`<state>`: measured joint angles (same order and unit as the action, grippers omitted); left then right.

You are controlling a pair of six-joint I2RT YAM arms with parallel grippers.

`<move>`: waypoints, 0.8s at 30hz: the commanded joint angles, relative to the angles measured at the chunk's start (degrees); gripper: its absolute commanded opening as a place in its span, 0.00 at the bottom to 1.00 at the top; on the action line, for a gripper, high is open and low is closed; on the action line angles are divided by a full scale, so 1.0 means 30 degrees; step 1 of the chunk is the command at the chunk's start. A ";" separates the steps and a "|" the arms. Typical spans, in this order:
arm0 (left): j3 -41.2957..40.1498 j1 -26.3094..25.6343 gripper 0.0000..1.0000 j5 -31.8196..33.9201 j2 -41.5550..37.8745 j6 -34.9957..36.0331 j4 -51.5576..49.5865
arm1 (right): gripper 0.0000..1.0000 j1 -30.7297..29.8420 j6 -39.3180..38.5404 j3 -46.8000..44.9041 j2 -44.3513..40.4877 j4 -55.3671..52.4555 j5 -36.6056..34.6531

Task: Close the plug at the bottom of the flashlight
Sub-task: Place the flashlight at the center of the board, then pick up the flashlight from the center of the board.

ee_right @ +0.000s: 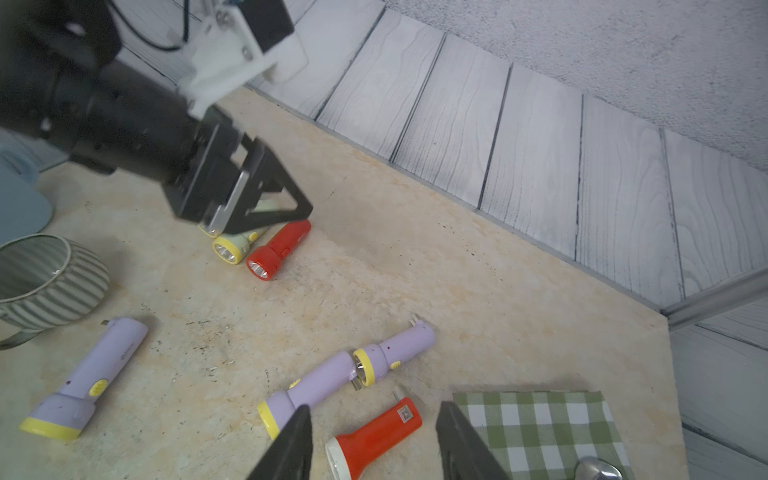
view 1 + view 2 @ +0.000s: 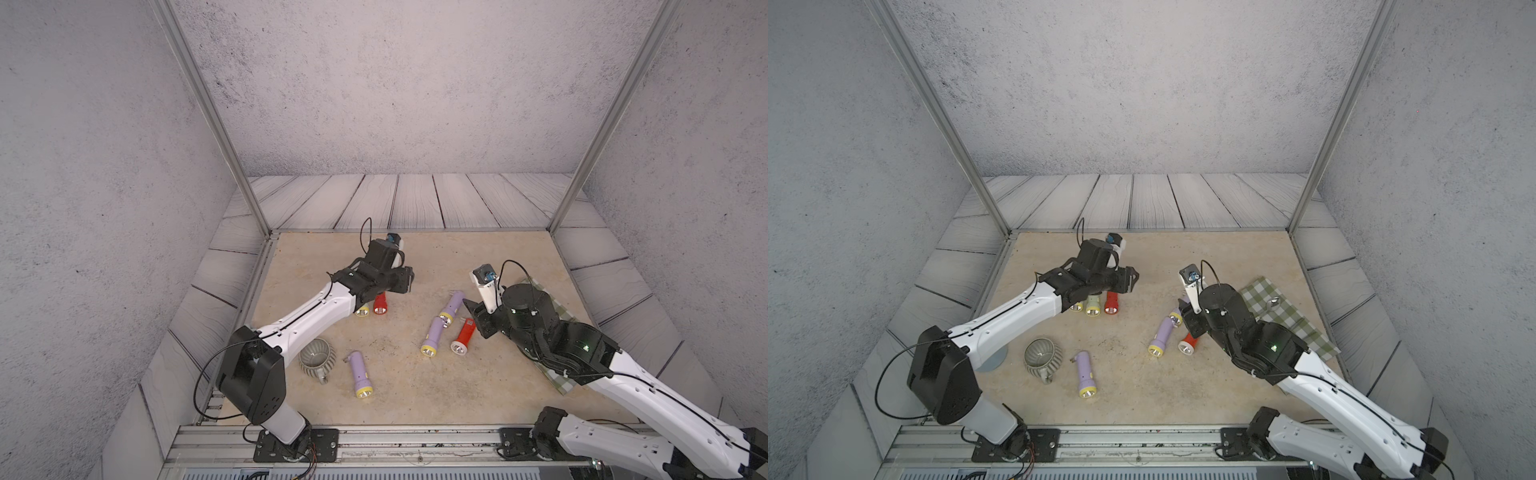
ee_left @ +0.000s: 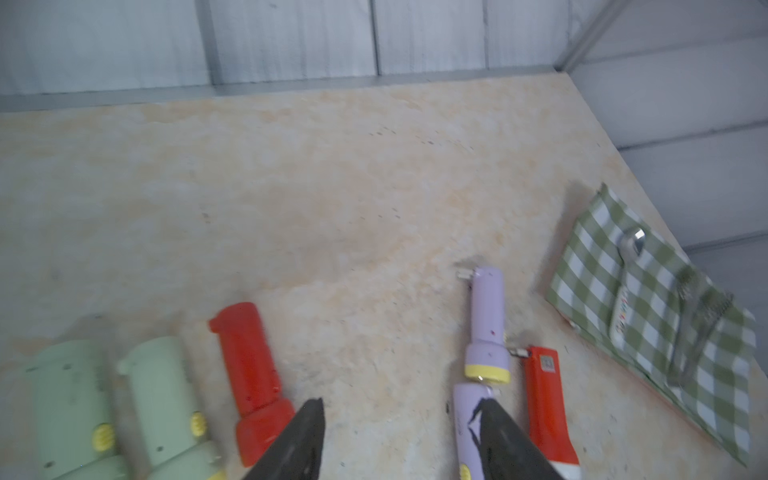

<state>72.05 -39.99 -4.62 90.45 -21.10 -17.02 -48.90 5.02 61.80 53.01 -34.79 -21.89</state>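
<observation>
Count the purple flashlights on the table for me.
3. The lone purple flashlight lies near the ribbed cup. The near purple flashlight and far purple flashlight lie end to end beside the white-headed red flashlight. The arms may hide others.

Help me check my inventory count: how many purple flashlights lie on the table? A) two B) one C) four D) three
D: one purple flashlight lies by the cup, and two more lie end to end nearer the right arm.
</observation>
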 commanded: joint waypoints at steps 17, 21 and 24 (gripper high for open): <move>-0.0809 -0.4185 0.62 -0.1254 0.4630 0.0940 0.0504 | 0.50 0.3428 0.1873 0.0062 -0.0325 -0.0591 0.1467; -0.0317 -0.4238 0.62 -0.0774 0.5488 0.0992 0.0370 | 0.50 0.3522 0.1924 -0.0026 -0.0399 -0.0432 0.1682; 0.0262 -0.4241 0.62 -0.0624 0.6089 0.1028 0.0140 | 0.50 0.3607 0.1974 -0.0143 -0.0392 -0.0257 0.1905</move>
<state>70.37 -52.58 -7.77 107.48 -18.94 -15.66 -38.44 10.11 61.84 52.27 -36.38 -17.45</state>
